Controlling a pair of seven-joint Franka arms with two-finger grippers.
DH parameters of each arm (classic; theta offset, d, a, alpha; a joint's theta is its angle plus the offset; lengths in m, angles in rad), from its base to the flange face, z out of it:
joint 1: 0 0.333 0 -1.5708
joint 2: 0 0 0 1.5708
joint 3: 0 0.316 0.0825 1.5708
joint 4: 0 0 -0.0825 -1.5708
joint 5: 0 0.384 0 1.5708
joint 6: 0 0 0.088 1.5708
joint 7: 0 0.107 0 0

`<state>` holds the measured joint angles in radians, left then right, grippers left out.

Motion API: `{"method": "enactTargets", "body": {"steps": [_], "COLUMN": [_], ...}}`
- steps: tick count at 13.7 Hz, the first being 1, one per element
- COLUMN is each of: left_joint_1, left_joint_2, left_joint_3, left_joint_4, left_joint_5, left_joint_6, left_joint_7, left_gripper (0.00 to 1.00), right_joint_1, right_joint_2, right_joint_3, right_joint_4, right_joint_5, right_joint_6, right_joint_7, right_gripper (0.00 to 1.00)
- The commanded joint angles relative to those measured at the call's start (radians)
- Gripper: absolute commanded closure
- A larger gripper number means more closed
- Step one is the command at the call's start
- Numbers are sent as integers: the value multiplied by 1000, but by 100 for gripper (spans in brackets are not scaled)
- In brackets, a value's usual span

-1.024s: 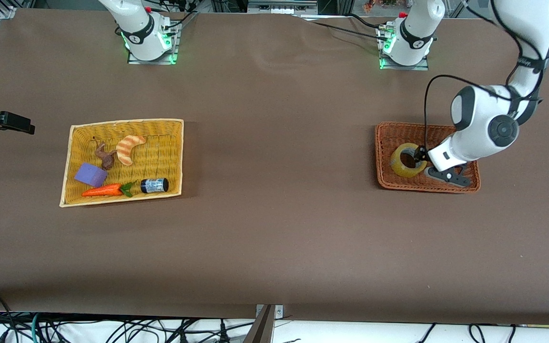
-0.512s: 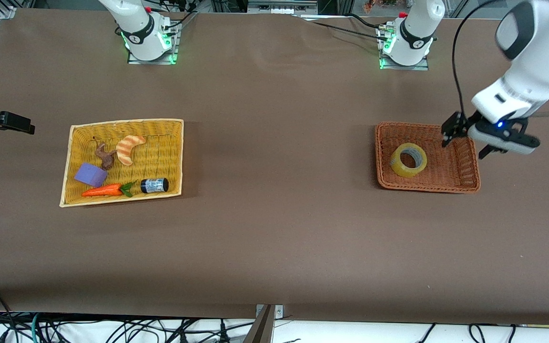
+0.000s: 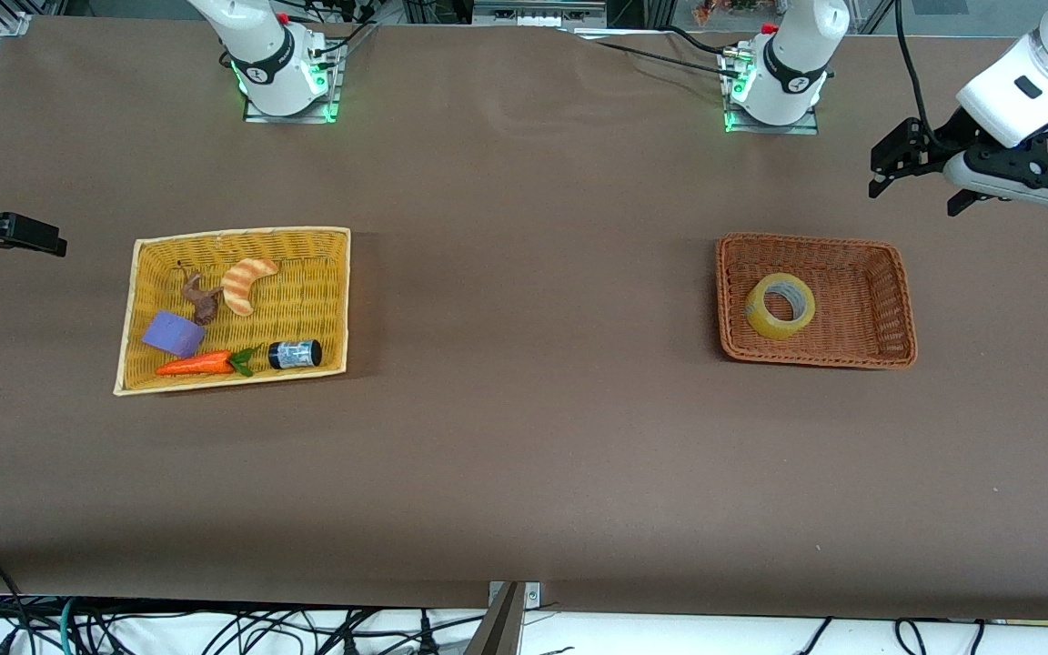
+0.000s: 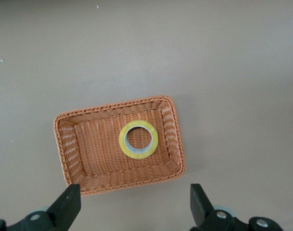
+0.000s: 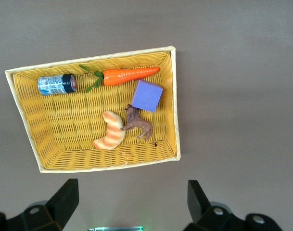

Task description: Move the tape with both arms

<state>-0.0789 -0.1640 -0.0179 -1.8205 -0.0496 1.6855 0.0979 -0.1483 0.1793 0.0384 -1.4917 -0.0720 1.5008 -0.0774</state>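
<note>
At my right arm's end of the table (image 3: 524,455), my right gripper (image 5: 132,192) hangs in the air and waits. Its jaws are spread wide and hold nothing. Its wrist view looks straight down on the yellow basket (image 3: 347,300). In that basket lie a striped croissant toy (image 3: 246,284), a small brown horse figure (image 3: 201,296), a purple block (image 3: 174,334), a carrot (image 3: 196,365) and a dark jar (image 3: 295,354). There is no tape among them.

Toward my left arm's end stands the brown basket (image 3: 901,309), and the tape (image 3: 780,307) lies in it, hole upward. It sits on the basket floor, toward the wall that faces the right arm's end, and nothing touches it.

The change is in my left arm. A second ago my left gripper (image 4: 134,202) was down in this basket, right at the roll. Half a second ago it had lifted well above the basket's rim. Now it is high over bare table at the left arm's end, well clear of the basket. Its jaws are released and wide apart, with only table between the fingertips.

I judge that the roll has been put down where it belongs and the transfer is finished. What is left is to draw my arms back to rest.
</note>
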Motion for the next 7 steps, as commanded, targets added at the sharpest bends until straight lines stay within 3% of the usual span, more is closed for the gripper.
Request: {"method": "enactTargets", "body": {"steps": [1, 7], "left_joint_1": [16, 36], "left_joint_2": [37, 43], "left_joint_3": [21, 36], "left_joint_4": [32, 33], "left_joint_5": [16, 16], "left_joint_6": [-29, -107], "left_joint_7": [-30, -72], "left_gripper": [0, 0], "right_joint_1": [-1, -1], "right_joint_2": [2, 2], "right_joint_3": [-2, -2], "right_joint_4": [10, 10], "right_joint_5": [17, 17], "right_joint_6": [-13, -13], "right_joint_7": [-15, -15], "right_gripper": [0, 0]}}
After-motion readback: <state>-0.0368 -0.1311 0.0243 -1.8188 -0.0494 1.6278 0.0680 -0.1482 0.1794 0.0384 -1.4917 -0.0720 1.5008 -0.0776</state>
